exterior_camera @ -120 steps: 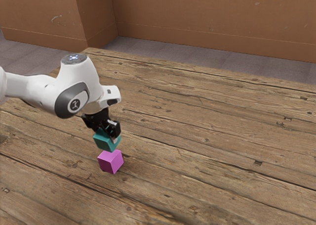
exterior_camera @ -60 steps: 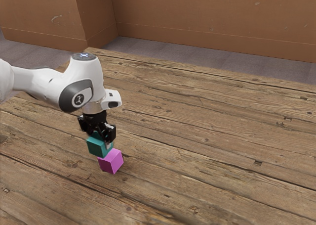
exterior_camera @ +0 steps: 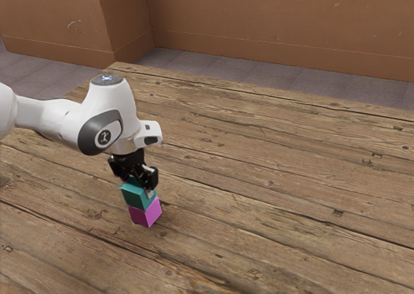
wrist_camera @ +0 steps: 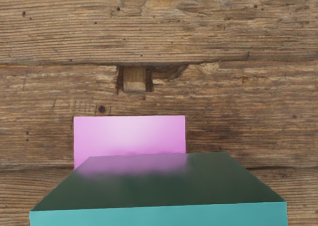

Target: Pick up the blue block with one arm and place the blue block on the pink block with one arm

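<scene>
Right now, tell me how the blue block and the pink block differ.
The blue block is teal; the pink block is magenta. The blue block is held in the gripper, just above the pink block, which rests on the table. Both are similar-sized cubes.

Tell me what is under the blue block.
The pink block sits right under the blue block, held by the gripper. The blue block covers part of its top face; whether they touch is hidden.

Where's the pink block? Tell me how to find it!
On the big wooden table, follow the white arm down to its black gripper. It holds the blue block, and the pink block sits right under that one. It's the only bright pink thing, the lower of the two cubes.
</scene>
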You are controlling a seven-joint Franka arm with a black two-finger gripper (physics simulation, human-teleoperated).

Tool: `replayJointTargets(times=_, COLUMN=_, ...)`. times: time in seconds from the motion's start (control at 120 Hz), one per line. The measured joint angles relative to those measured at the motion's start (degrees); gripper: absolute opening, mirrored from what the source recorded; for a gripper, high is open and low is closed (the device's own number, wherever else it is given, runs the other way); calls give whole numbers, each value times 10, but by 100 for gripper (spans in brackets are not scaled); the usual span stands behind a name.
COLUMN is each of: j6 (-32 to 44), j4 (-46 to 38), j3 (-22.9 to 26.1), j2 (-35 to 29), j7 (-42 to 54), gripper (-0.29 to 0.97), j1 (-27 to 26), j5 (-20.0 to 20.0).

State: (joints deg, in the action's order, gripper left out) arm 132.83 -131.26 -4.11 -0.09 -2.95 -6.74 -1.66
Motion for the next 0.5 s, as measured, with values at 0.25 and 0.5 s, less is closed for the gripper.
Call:
replayJointTargets(times=0.25, j6=9, j4=-3, j3=-3, j2=5, j7=28, gripper=38, j1=-11, j5=15)
replayJointTargets(times=0.5, j6=11, j4=-3, j3=-17, j2=3, j7=62, gripper=38, j1=-29, j5=15)
